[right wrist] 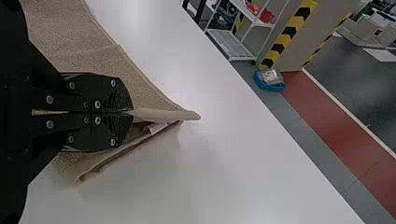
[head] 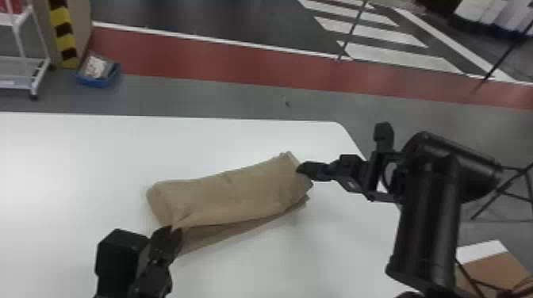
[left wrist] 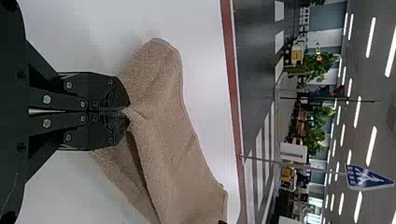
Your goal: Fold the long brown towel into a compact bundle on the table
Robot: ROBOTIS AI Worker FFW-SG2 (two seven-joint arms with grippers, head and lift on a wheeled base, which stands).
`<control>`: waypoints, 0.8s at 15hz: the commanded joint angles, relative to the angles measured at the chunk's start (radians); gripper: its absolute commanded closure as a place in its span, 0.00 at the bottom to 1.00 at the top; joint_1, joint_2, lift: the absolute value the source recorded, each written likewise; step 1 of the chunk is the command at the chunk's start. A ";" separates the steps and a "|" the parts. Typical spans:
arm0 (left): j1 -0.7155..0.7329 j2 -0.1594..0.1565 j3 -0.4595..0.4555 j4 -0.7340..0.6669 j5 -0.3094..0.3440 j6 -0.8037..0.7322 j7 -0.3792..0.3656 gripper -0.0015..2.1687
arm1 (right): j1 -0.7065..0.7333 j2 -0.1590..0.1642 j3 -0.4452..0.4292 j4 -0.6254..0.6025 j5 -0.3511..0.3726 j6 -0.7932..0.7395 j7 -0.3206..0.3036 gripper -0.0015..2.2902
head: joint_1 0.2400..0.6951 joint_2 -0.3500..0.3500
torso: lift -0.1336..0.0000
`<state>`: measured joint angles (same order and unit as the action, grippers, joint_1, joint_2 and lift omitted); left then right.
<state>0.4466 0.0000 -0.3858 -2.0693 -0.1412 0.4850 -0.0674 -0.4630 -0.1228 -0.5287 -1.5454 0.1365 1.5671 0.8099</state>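
Observation:
The brown towel [head: 234, 194] lies folded lengthwise on the white table, slanting up toward the right, with a lower layer showing along its near side. At its near left corner is my left gripper [head: 171, 230]. My right gripper [head: 302, 169] holds the towel's right end. In the left wrist view, the left gripper [left wrist: 126, 111] is shut on an edge of the towel [left wrist: 168, 135], which creases at the fingertips. The right wrist view has the right gripper [right wrist: 130, 113] shut on the towel's end [right wrist: 159, 115], a doubled edge hanging open beside it.
The white table [head: 79, 158] extends left of and beyond the towel; its far right corner is rounded. On the floor behind stand a blue bin [head: 99, 77] and a white rack [head: 23, 63]. A cardboard box [head: 491, 269] is at the lower right.

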 commanded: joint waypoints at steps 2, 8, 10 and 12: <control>0.006 -0.003 0.007 0.011 0.012 -0.019 0.000 0.66 | 0.004 -0.006 -0.007 0.007 0.011 0.005 0.000 0.51 | 1.00 0.00 | 0.07; 0.011 -0.003 0.022 0.015 0.020 -0.019 0.000 0.66 | 0.009 -0.015 -0.011 0.025 0.075 0.005 -0.005 0.14 | 1.00 0.00 | 0.07; 0.014 -0.003 0.022 0.015 0.020 -0.019 -0.002 0.66 | 0.007 -0.024 -0.007 0.027 0.095 0.005 -0.009 0.13 | 1.00 0.00 | 0.07; 0.018 -0.003 0.022 0.012 0.020 -0.022 -0.002 0.66 | 0.001 -0.031 0.006 0.047 0.117 0.005 -0.014 0.12 | 1.00 0.00 | 0.07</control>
<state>0.4611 0.0000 -0.3636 -2.0542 -0.1208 0.4652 -0.0690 -0.4552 -0.1492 -0.5323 -1.5135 0.2341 1.5671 0.7978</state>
